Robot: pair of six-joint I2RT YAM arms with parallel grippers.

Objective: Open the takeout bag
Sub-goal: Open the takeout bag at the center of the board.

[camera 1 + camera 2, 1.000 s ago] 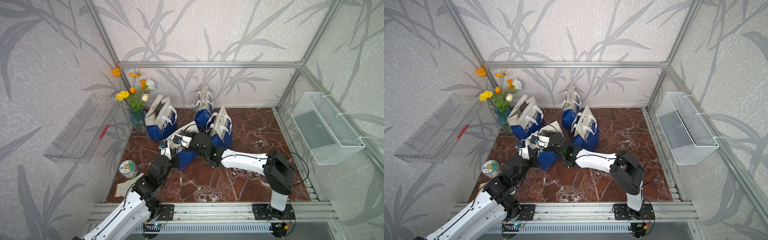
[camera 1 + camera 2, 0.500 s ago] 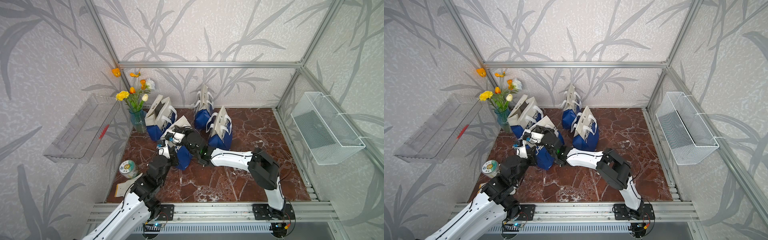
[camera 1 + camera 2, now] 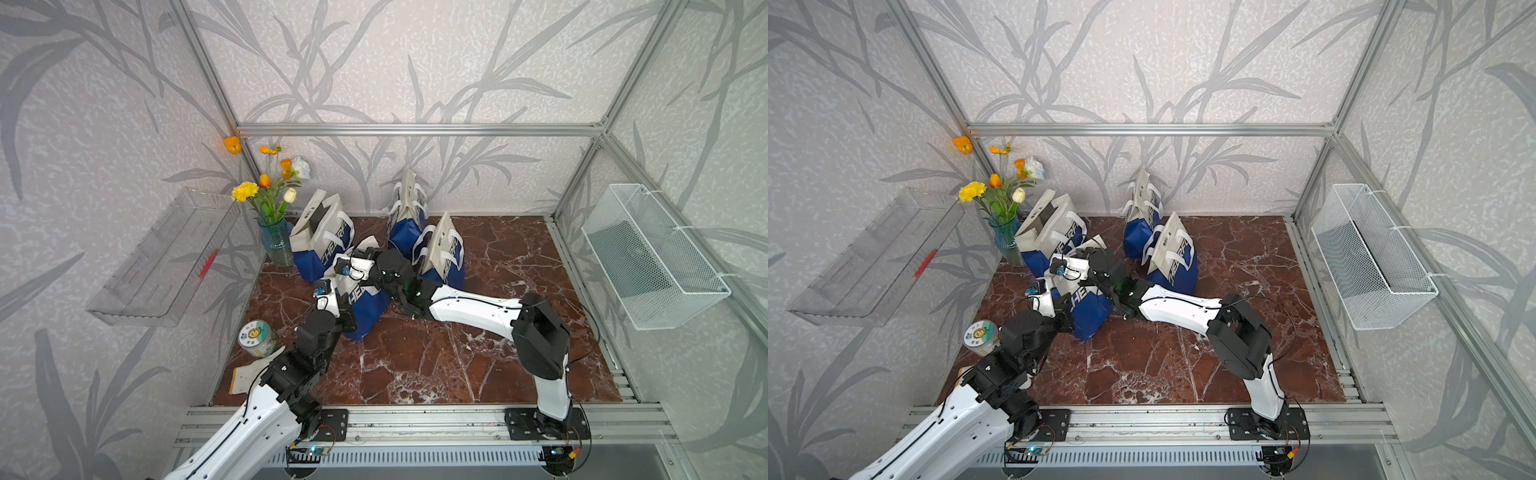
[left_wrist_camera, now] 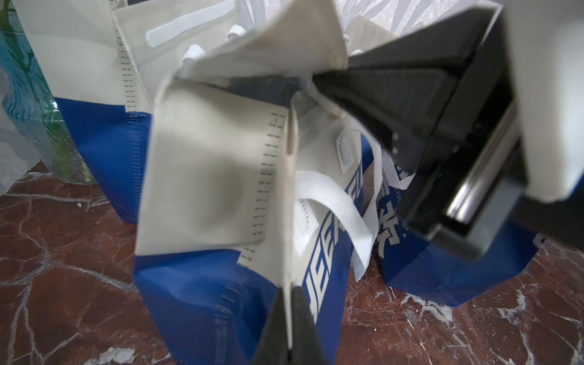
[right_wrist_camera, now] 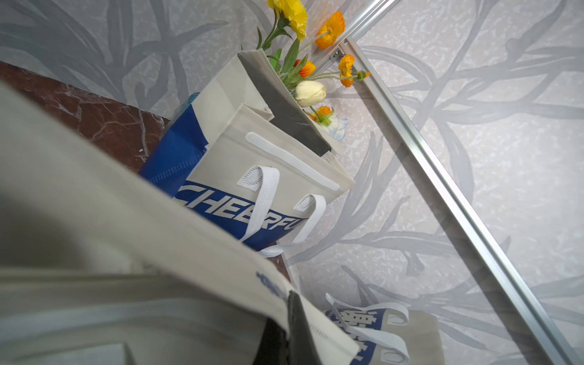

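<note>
Risk: left fingers (image 4: 272, 328), right fingers (image 5: 300, 325) both pinch takeout bag (image 3: 368, 309) rim; uneven pull may tip it toward 11 o'clock.

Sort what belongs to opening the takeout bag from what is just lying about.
Job: front bag, its fabric pinched by left tool and right tool.
Lying about: three other bags, flower vase, tin, clear shelf, wire basket.

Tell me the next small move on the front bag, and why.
Probably draw the two hands slowly apart. The left hand is shut on one beige top edge of the takeout bag, and the right hand is shut on another part of its top, but the mouth does not yet look open.
</note>
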